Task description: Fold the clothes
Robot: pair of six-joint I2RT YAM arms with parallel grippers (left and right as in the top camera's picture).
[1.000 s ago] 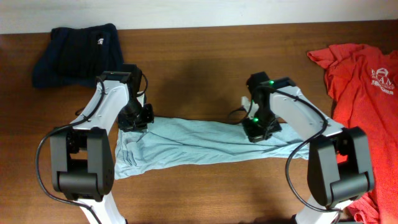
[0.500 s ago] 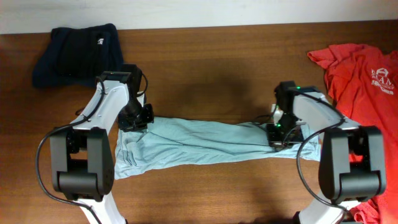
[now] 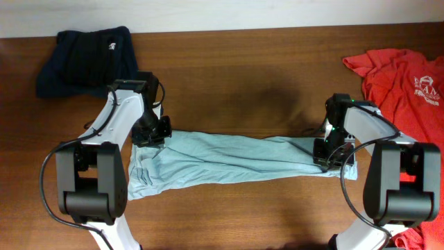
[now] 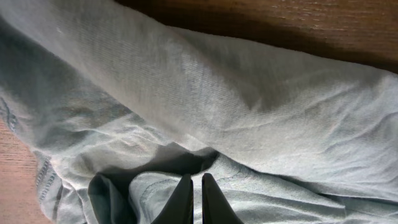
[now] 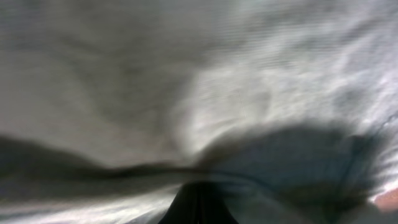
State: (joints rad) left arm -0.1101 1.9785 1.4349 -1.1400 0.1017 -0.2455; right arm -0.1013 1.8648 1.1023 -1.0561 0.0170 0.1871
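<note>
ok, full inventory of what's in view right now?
T-shirt: one, pale blue-grey, stretched left to right across the front middle of the table, creased.
T-shirt: one, coral-red with white print, spread at the table's right edge.
Garment: one, dark navy, bunched at the far left corner.
Table: one, brown wood, under everything.
Left gripper: one, black, closed on the blue shirt's left part.
Right gripper: one, black, closed on the blue shirt's right end.
</note>
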